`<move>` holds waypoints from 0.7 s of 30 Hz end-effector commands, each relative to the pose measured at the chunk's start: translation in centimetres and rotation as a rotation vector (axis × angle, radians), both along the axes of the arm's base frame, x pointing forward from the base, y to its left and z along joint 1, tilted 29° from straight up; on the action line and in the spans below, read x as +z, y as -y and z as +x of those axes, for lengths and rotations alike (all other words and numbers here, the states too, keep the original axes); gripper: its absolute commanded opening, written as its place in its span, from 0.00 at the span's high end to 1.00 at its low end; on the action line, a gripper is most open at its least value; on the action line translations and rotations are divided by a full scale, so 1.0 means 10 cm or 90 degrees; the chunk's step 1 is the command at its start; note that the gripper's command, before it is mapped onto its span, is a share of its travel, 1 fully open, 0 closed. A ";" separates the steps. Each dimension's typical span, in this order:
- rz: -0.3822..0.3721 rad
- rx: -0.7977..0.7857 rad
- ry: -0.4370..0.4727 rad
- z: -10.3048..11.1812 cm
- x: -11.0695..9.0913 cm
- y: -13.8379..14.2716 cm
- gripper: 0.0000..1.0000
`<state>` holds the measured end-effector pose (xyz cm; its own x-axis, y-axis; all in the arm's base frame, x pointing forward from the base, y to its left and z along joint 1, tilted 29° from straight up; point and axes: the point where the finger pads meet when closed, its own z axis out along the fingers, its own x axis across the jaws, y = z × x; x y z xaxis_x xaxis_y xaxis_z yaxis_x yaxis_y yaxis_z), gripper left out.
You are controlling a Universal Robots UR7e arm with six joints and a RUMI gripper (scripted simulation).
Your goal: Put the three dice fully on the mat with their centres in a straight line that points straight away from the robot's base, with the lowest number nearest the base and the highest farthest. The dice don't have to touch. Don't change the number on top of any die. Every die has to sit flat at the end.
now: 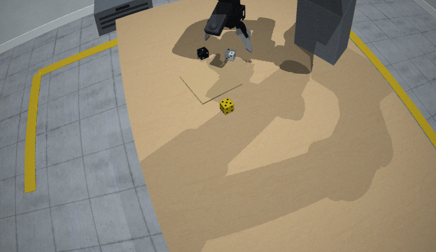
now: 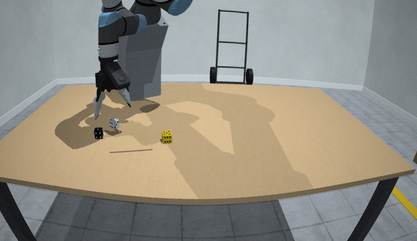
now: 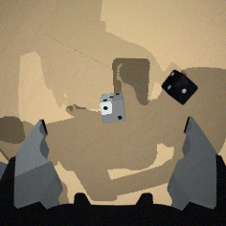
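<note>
My gripper (image 1: 228,42) is open and empty, and hangs above the table close to the robot's base. It also shows in the exterior view (image 2: 112,109) and the wrist view (image 3: 116,124). A white die (image 1: 229,54) (image 2: 114,122) (image 3: 113,107) lies below it, between the lines of the two fingers, and the fingertips are above it, not touching. A black die (image 1: 202,53) (image 2: 98,132) (image 3: 179,87) lies just beside the white one, outside the fingers. A yellow die (image 1: 226,106) (image 2: 166,137) sits apart, farther from the base. The thin tan mat (image 1: 210,80) (image 2: 130,143) lies between them; no die is clearly on it.
The grey pedestal of the robot's base (image 1: 322,18) (image 2: 142,63) stands close behind the gripper. A grey box (image 1: 123,6) sits on the floor beyond the table. A hand truck (image 2: 231,46) stands by the far wall.
</note>
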<state>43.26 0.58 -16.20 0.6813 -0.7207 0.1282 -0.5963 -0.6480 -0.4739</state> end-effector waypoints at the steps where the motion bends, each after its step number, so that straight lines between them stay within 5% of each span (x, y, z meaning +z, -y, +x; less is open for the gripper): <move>1: 0.000 0.000 0.000 0.00 0.00 0.00 0.00; 21: 0.000 0.000 0.000 0.01 0.02 -0.03 0.00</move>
